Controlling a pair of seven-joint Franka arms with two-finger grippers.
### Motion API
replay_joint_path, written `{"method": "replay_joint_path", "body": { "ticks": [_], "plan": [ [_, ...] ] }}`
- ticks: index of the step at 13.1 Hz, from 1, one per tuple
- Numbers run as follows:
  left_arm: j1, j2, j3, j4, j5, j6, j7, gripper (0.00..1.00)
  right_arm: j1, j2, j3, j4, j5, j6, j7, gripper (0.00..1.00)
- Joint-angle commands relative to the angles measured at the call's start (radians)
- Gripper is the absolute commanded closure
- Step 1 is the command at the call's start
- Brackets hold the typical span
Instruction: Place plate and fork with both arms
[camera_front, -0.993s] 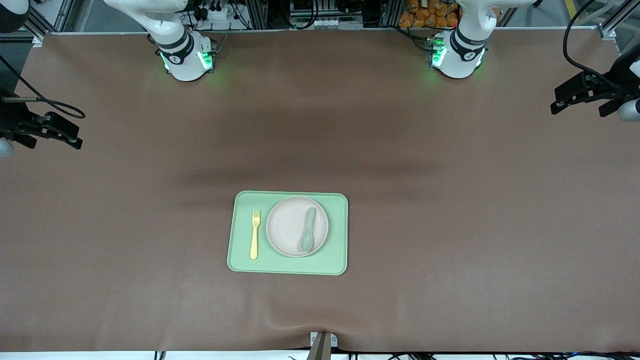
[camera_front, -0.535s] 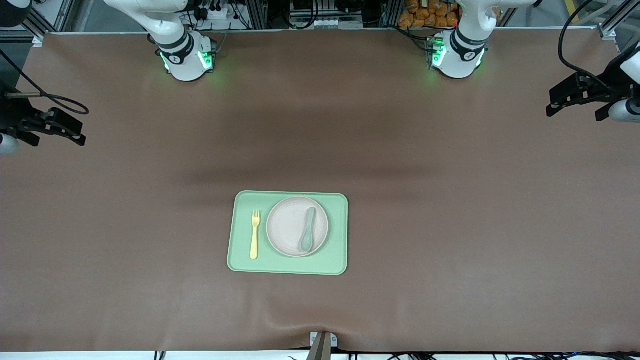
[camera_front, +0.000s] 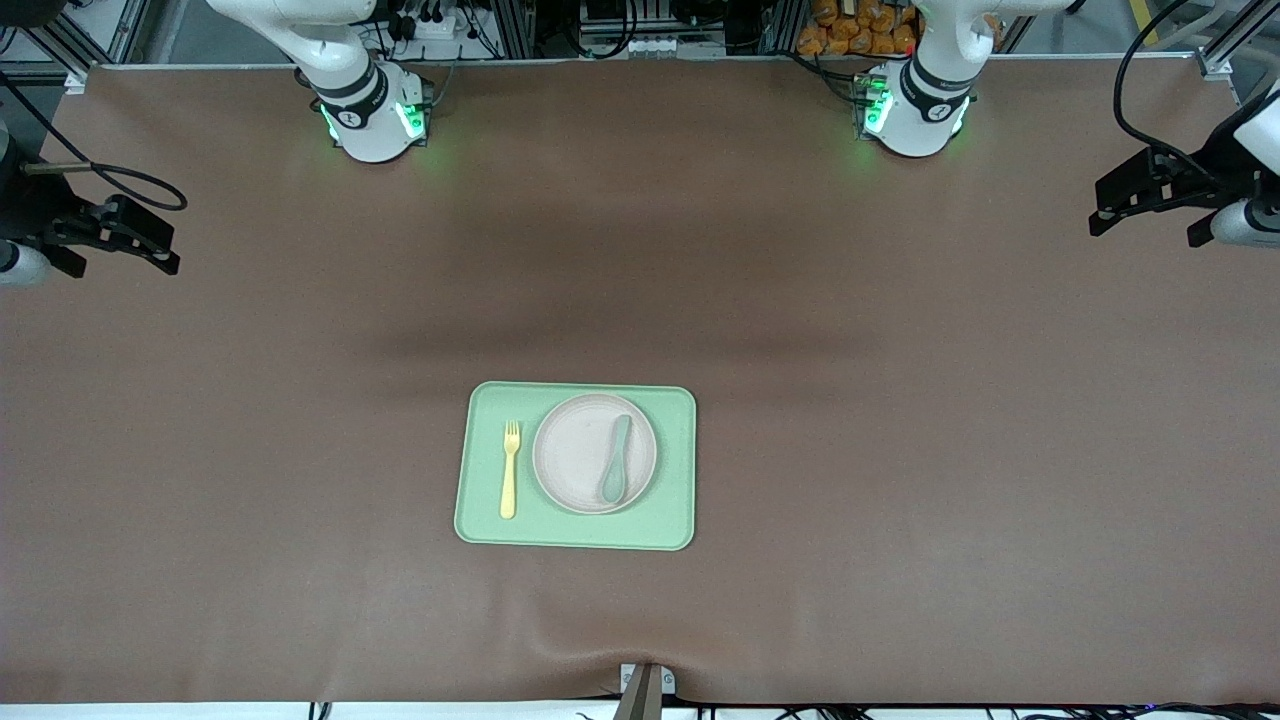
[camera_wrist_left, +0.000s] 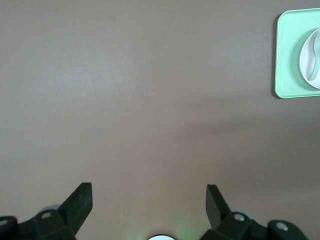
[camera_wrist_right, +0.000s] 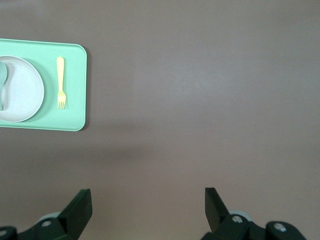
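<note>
Sitting on the tray (camera_front: 672, 470), the plate (camera_front: 580, 455) carries a spoon (camera_front: 615, 459), and the fork (camera_front: 510, 468) lies just beside the plate toward the right arm's end, laid like a place setting. Both look placed already. The right gripper (camera_front: 105, 232) hangs well off the tray at its own table end, fingers spread wide, empty. The left gripper (camera_front: 1150, 195) likewise, parked clear so nothing gets knocked.

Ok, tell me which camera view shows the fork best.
The right wrist view: the fork lies whole on the green tray, beside the plate, tines pointing toward the robots' bases. The front view also shows it whole but smaller and farther off. The left wrist view catches only the tray's end, no fork.
</note>
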Motion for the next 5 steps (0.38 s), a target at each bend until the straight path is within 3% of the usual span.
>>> {"method": "replay_joint_path", "body": {
  "ticks": [1,5],
  "plan": [
    [-0.001,-0.006,0.003,-0.008,0.009,0.009,0.013,0.0,0.026,-0.031,-0.024,-0.027,0.009,0.006,-0.011,0.0],
    [-0.001,-0.004,0.004,-0.008,0.016,0.009,0.007,0.0,0.034,-0.028,-0.032,-0.024,0.009,0.014,-0.011,0.0]
  ]
}}
